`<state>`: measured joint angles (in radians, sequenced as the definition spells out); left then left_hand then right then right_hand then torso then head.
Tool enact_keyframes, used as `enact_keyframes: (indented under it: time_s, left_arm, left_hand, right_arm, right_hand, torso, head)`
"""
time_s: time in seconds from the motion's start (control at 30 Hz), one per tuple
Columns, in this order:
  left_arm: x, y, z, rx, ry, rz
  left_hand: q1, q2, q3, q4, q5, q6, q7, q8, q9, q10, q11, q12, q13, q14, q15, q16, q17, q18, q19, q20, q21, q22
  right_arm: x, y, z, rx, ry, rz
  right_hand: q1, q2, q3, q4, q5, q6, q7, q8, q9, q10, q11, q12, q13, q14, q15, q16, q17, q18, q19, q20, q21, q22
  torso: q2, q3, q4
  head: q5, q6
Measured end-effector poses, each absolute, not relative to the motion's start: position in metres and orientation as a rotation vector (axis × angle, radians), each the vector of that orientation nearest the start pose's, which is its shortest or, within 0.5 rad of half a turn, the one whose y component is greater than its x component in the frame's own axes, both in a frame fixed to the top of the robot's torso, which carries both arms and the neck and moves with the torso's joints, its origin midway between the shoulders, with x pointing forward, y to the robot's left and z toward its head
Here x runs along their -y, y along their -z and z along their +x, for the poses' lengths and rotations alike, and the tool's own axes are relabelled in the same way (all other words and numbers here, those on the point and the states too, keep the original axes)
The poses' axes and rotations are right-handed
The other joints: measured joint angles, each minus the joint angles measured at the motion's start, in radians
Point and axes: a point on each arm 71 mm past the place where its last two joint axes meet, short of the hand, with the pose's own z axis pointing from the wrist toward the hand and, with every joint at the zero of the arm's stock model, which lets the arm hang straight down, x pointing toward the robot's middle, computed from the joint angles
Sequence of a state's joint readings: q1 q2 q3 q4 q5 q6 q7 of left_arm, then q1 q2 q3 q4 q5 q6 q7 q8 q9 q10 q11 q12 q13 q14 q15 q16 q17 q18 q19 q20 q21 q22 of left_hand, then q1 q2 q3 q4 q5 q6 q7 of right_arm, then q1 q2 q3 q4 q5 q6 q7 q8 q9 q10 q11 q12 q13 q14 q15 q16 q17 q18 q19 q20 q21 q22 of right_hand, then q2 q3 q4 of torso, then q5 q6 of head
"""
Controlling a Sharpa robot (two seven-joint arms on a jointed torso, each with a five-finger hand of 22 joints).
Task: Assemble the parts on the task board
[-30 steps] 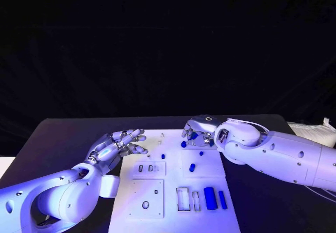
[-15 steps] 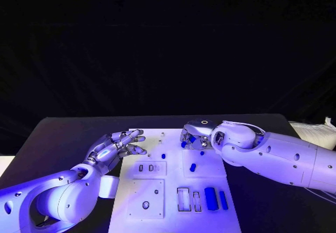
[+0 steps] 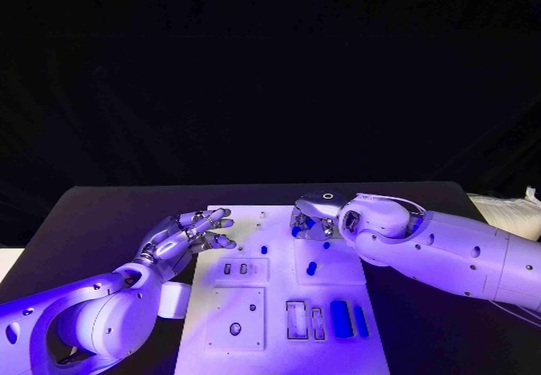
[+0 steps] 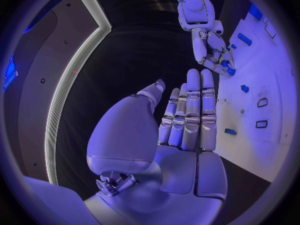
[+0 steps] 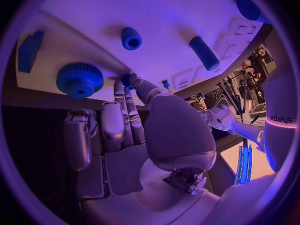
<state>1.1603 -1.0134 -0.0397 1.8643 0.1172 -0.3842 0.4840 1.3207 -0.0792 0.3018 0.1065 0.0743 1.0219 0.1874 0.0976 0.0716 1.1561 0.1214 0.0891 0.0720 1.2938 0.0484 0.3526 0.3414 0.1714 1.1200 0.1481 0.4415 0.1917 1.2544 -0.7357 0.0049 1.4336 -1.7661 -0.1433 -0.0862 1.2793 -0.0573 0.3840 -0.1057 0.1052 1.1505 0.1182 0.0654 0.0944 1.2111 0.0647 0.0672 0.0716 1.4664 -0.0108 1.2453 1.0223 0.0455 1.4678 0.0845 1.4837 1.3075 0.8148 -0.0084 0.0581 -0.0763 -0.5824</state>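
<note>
Right hand pinches a small part at the far end of the task board

The right hand (image 3: 313, 217) is over the far end of the white task board (image 3: 282, 344) on the black tabletop (image 3: 102, 226). In the right wrist view, thumb and fingertips (image 5: 128, 82) pinch a small blue peg (image 5: 126, 78) (only its tip shows) just beside a blue gear (image 5: 79, 79). A short blue cylinder (image 5: 132, 38) and a longer blue pin (image 5: 204, 53) lie farther along the board. The left hand (image 3: 180, 237) hovers at the board's left edge, fingers spread, holding nothing
</note>
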Motion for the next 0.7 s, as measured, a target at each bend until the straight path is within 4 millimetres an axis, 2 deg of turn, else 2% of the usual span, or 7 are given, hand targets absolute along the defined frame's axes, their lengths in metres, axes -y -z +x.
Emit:
enact_keyframes:
  time_s: [0.13,0.37,0.43,0.7]
  left_arm:
    - [-0.198,0.165,0.416,-1.375,1.687,-1.236]
    - [-0.199,0.166,0.416,-1.379,1.686,-1.238]
    - [-0.199,0.166,0.416,-1.38,1.685,-1.239]
    - [-0.2,0.166,0.417,-1.381,1.679,-1.241]
  left_hand:
    - [0.0,0.0,0.0,0.0,0.0,0.0,0.0,0.0,0.0,0.0,0.0,0.0,0.0,0.0,0.0,0.0,0.002,0.0,0.0,0.0,0.004,0.0]
    - [0.0,0.0,0.0,-0.006,0.0,-0.004,0.004,0.0,-0.001,0.0,0.0,0.0,0.0,0.0,0.0,0.004,0.007,0.0,0.0,0.0,0.004,0.001]
    - [0.0,0.0,0.0,-0.006,0.0,-0.004,0.004,-0.004,-0.001,0.0,0.0,0.0,0.001,0.0,0.0,0.004,0.01,0.0,0.0,0.0,0.004,0.002]
    - [0.0,0.0,0.003,-0.009,0.0,-0.004,0.004,-0.004,-0.001,-0.003,0.003,0.0,0.001,-0.003,0.003,0.009,0.014,0.0,0.0,0.0,0.008,0.002]
  right_arm:
    - [0.164,0.153,0.511,-1.602,-0.481,-0.523]
    - [0.164,0.152,0.51,-1.583,-0.484,-0.52]
    - [0.163,0.152,0.509,-1.569,-0.489,-0.516]
    - [0.156,0.139,0.511,-1.478,-0.506,-0.483]
  right_hand:
    - [-0.001,0.004,0.015,0.015,-0.004,0.018,-0.007,0.008,0.004,0.02,-0.007,0.0,0.001,0.0,0.0,0.012,0.012,0.0,0.0,0.0,0.007,0.0]
    - [-0.003,0.013,0.028,0.033,-0.011,0.023,-0.006,0.016,0.005,0.042,-0.011,0.0,0.002,-0.002,-0.002,0.031,0.039,0.0,0.0,0.0,0.019,0.0]
    - [0.0,0.016,0.03,0.036,-0.017,0.023,-0.006,0.016,0.005,0.042,-0.011,0.0,0.002,0.0,-0.008,0.037,0.044,0.0,-0.004,-0.004,0.023,0.0]
    - [0.0,0.018,0.032,0.043,-0.023,0.023,-0.006,0.015,0.005,0.045,-0.015,0.0,0.002,0.0,-0.008,0.037,0.046,0.0,-0.004,-0.004,0.023,0.0]
  torso:
    - [0.001,-0.0004,0.0003]
    - [0.003,-0.001,0.0023]
    - [0.003,-0.0012,0.0031]
    - [0.005,-0.0022,0.0054]
  head:
    - [-0.001,0.0]
    - [-0.005,0.001]
    - [-0.005,0.003]
    - [-0.004,0.013]
